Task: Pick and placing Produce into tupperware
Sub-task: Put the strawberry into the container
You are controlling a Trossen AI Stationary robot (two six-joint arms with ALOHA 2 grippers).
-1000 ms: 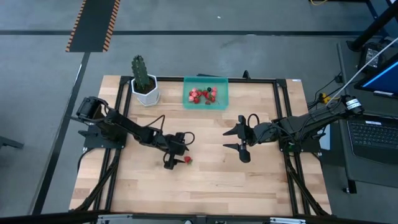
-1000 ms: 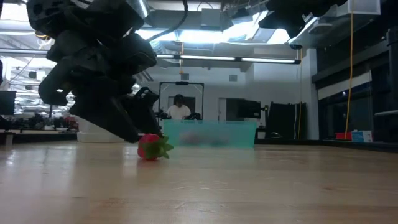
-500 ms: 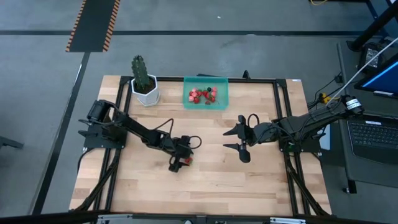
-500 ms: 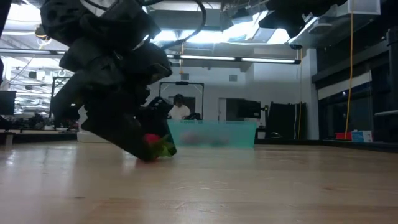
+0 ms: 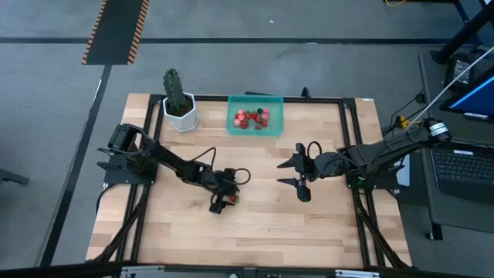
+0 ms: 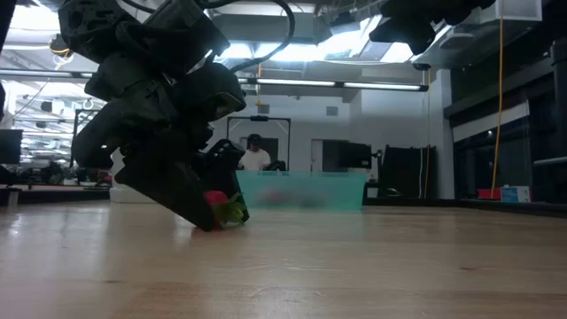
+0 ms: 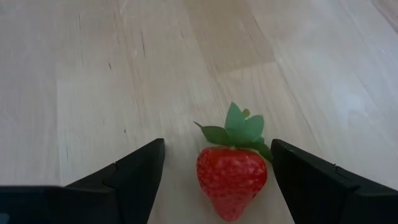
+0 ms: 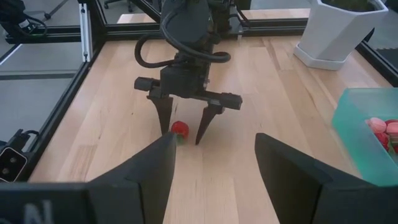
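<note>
Most berries already in tupperware (image 5: 255, 115); left gripper (image 5: 225, 200) wide open around last strawberry (image 7: 231, 181) on counter (image 5: 262, 224), ungrasped.

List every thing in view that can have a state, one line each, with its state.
left gripper: open, lowered astride the strawberry
strawberry: on the table, between the fingers, ungripped
tupperware: lidless, holding berries
right gripper: open, empty, hovering mid-table
cactus: upright in its white pot

No readable words, labels, brand names or numbers appear in any view. A pale mark on the dark casing at one corner of the right wrist view is too cropped to read.
</note>
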